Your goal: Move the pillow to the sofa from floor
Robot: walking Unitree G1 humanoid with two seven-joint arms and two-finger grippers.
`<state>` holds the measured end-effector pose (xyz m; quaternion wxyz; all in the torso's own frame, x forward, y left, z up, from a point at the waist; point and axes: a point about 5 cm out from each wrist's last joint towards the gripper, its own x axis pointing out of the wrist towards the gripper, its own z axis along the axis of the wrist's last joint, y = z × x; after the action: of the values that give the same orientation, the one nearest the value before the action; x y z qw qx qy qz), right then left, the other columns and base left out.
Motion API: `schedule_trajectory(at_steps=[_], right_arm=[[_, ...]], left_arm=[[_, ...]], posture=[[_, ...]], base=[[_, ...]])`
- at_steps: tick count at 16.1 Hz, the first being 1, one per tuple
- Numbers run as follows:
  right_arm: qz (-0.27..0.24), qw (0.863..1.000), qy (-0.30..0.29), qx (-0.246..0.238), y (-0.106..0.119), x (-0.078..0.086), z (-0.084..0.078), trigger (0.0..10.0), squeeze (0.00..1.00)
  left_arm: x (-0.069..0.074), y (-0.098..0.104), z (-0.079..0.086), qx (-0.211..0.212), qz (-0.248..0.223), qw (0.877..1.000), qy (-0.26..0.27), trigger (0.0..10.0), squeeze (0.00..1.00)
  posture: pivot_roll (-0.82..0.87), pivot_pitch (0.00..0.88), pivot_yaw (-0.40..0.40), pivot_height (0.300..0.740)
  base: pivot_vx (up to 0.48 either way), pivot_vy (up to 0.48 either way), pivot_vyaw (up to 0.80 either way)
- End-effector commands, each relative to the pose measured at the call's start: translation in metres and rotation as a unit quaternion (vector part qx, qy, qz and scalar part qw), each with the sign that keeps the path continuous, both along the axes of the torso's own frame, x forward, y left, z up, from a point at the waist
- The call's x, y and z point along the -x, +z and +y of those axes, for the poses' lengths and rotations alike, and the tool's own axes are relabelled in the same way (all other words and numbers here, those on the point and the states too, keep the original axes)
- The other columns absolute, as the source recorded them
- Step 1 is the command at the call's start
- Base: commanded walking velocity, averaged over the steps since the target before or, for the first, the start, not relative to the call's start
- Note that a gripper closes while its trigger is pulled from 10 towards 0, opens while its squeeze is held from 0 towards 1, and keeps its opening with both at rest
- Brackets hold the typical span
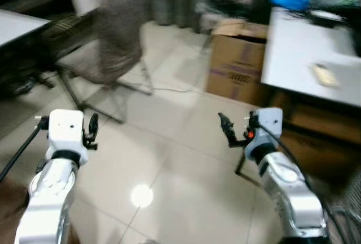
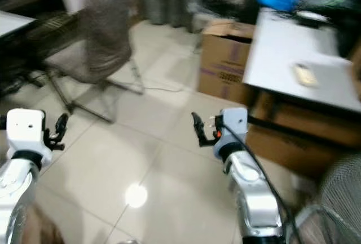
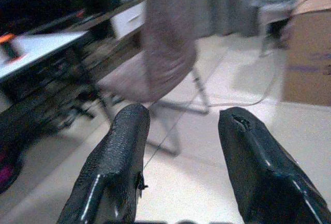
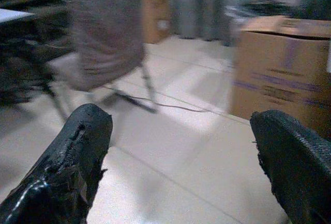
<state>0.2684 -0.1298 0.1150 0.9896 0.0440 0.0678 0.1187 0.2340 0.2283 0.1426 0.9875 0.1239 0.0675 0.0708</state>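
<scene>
Nearest the camera, the robot's two silver arms are raised over a pale tiled floor (image 1: 169,159). The left gripper (image 3: 183,131) is empty, its two black fingers standing apart with bare floor between them. The right gripper (image 4: 181,146) is likewise empty, its fingers spread wide. Neither touches anything.

Beyond the left arm stands a chair (image 1: 110,35) with a grey-brown fabric back and thin metal legs; a thin cable (image 1: 169,89) trails across the tiles just past it. Beyond the right arm a cardboard box (image 1: 237,61) sits on the floor beside a white table (image 1: 299,58), which carries a small flat object and, at its far end, something blue. Dark furniture lines the far left, and a curtain hangs at the back.

The head views are blurred, which suggests walking or turning. No pillow and no sofa can be made out, so the step in hand is judged to be search and approach. The next move calls for turning until the pillow on the floor comes into sight, then walking up to it with both grippers held open and low.
</scene>
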Motion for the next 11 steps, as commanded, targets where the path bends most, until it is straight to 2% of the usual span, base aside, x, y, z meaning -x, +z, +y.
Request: schedule_trajectory(at_steps=[1, 4, 11], right_arm=[[0.003, 1.000, 0.000, 0.005, -0.0003, -0.0002, -0.0013, 10.0, 1.00], [0.004, 1.000, 0.002, 0.015, 0.0000, -0.0023, -0.0041, 10.0, 1.00], [0.016, 1.000, 0.008, 0.020, -0.0004, -0.0052, -0.0027, 10.0, 1.00]], left_arm=[[-0.0001, 0.0030, -0.0032, -0.002, -0.004, 1.000, -0.002, 10.0, 0.00], [-0.0001, -0.0021, -0.0050, -0.025, 0.008, 1.000, -0.001, 10.0, 0.00], [0.0049, -0.0011, -0.0066, -0.021, 0.001, 1.000, 0.005, 10.0, 0.00]], posture=[[-0.05, 0.000, 0.016, 0.740], [-0.05, 0.000, 0.004, 0.740], [-0.04, 0.000, -0.025, 0.740]], base=[[0.000, -0.480, 0.79], [0.000, 0.000, 0.80], [0.000, 0.000, 0.80]])
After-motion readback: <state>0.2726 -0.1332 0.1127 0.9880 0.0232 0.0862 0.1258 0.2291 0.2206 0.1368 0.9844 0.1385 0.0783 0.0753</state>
